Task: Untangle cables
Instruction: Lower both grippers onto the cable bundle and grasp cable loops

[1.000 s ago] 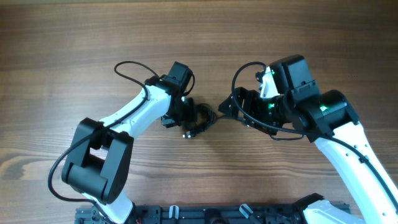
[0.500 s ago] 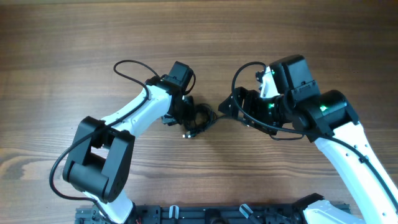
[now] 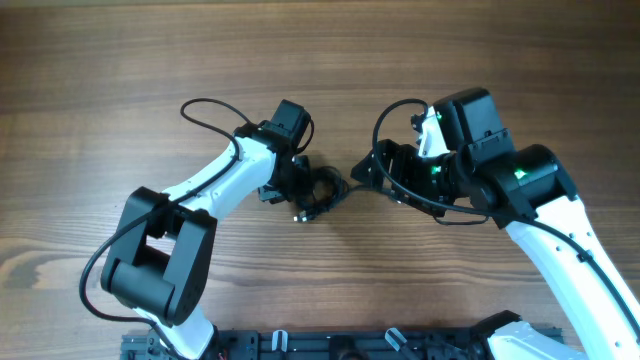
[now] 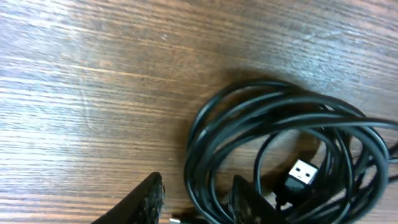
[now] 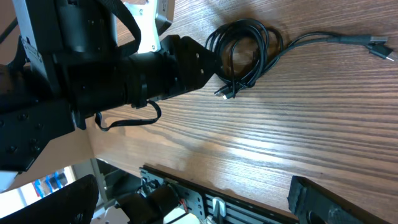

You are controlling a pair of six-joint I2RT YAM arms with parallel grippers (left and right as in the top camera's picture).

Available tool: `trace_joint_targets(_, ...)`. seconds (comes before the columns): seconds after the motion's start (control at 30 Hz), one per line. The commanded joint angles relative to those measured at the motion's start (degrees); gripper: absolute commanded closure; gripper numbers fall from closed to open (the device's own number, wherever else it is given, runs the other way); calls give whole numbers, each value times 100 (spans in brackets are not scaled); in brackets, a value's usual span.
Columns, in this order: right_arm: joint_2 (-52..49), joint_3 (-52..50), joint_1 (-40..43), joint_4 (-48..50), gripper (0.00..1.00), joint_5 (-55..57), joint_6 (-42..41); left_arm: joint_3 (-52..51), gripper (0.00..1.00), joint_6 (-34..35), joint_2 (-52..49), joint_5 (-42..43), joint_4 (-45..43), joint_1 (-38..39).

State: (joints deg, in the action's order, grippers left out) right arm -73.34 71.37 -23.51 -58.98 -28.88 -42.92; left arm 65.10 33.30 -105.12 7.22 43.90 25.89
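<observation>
Hardly anything is shifting since a second ago: from overhead, only the black hose loop over the left arm is drifting a touch leftward, while both wrists and the cables are staying put. The cables are lying as a small dark coil on the wooden table, midway between the arms. The left gripper is reaching down onto the coil's left edge, and the right gripper is facing it just beside the right edge. One strand is trailing from the coil toward the right gripper, so the tangle's long axis is running left to right, from one wrist to the other.

From the left wrist, the left gripper is standing with its fingers parted, and the coil's nearest strands are passing between them, unpinched. The rest is fanning ahead and rightward, a silver-faced plug lying inside the loops. This arm is the nearer one, judging by that straddle.

From the right wrist, the right gripper is spread wide and carrying nothing. The coil is sitting well ahead of it, against the left arm's dark body, its tail stretching away to the right.
</observation>
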Motion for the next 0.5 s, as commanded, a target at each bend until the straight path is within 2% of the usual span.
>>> trace_joint_targets(0.0, -37, 61, -33, 70, 0, 81, -79, -76, 62, 50, -122, -304, -52, 15)
trace_joint_targets(0.23, -37, 61, -33, 68, 0, 81, -79, -153, 66, 87, -184, -282, -109, 15)
trace_joint_targets(0.4, -37, 61, -33, 129, 0, 81, -81, -153, 72, 85, -188, -282, -109, 15)
trace_joint_targets(0.47, -37, 61, -33, 136, 0, 81, -116, -153, 77, 85, -192, -282, -131, 15)
